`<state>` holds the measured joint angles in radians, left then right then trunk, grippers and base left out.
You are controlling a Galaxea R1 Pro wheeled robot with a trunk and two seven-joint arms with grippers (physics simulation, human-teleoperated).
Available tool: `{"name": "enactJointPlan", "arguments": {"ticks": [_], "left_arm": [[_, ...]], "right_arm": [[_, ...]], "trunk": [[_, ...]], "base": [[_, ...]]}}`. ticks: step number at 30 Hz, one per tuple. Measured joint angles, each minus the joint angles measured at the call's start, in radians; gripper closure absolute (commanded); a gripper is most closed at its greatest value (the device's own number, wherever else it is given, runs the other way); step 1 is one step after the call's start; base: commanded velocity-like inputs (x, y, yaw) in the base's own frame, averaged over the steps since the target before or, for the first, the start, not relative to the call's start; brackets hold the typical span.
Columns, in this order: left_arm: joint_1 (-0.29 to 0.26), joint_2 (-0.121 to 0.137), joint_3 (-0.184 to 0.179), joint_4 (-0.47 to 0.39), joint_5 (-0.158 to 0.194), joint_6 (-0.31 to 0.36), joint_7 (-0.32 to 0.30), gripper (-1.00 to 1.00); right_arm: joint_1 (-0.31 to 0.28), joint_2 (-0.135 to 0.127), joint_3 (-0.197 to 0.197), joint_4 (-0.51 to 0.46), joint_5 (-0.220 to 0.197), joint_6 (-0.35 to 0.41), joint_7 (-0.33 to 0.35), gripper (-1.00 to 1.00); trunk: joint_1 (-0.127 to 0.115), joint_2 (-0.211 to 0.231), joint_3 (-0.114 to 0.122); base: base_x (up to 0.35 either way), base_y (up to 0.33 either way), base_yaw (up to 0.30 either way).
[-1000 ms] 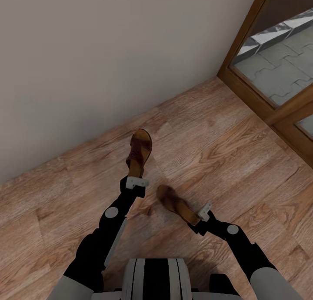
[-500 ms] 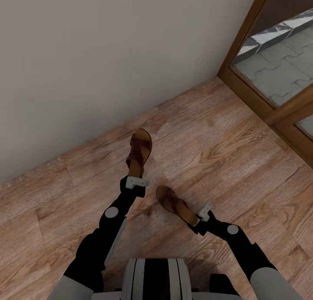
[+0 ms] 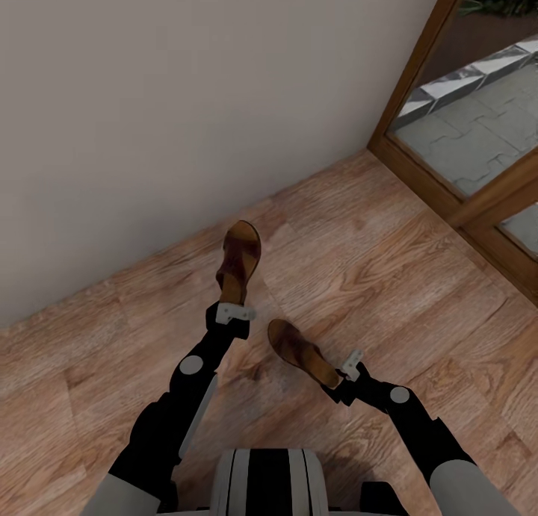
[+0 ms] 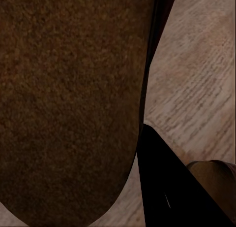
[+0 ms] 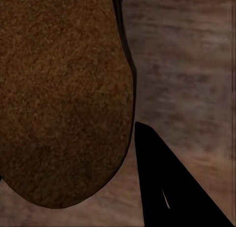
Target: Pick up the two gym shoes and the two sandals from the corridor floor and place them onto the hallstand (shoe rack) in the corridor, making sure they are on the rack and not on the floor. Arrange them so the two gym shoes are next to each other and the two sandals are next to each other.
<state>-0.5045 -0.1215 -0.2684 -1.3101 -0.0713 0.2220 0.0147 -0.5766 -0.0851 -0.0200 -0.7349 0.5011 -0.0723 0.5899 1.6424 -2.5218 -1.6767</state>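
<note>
Holding one sandal point(image 3: 239, 260) by the heel in the left hand point(image 3: 233, 312), at 12 o'clock; the other sandal point(image 3: 300, 349) in the right hand point(image 3: 345, 372), at 10 o'clock. Best kept level, clear of the corridor floor point(image 3: 388, 277), toward the rack.

The corridor floor point(image 3: 388, 277) below me is light-brown wood plank with grain and knots, meeting a plain wall across the upper left of the frame. Two sandals point(image 3: 239, 262) point(image 3: 299, 349) show against it at centre, one nearer the wall.
</note>
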Motion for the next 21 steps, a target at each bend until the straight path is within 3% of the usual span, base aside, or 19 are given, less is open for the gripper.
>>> {"name": "enactJointPlan", "arguments": {"ticks": [17,20,21], "left_arm": [[0.001,0.004,0.008,-0.054,-0.002,0.061,0.0,1.0],[0.005,0.012,0.03,-0.055,-0.003,0.062,0.0,1.0],[0.019,0.015,0.059,-0.055,-0.006,0.062,0.001,1.0]], "right_arm": [[0.0,0.001,-0.001,-0.003,-0.002,-0.001,-0.002,1.0],[0.0,0.001,-0.001,-0.003,-0.003,-0.001,-0.002,1.0],[0.0,0.001,-0.001,-0.002,-0.003,-0.002,-0.003,1.0]], "trunk": [[-0.008,0.004,0.066],[-0.009,0.005,0.078],[-0.009,0.005,0.083]], "base": [[0.0,0.0,0.0],[0.0,0.0,0.0],[0.0,0.0,0.0]]}}
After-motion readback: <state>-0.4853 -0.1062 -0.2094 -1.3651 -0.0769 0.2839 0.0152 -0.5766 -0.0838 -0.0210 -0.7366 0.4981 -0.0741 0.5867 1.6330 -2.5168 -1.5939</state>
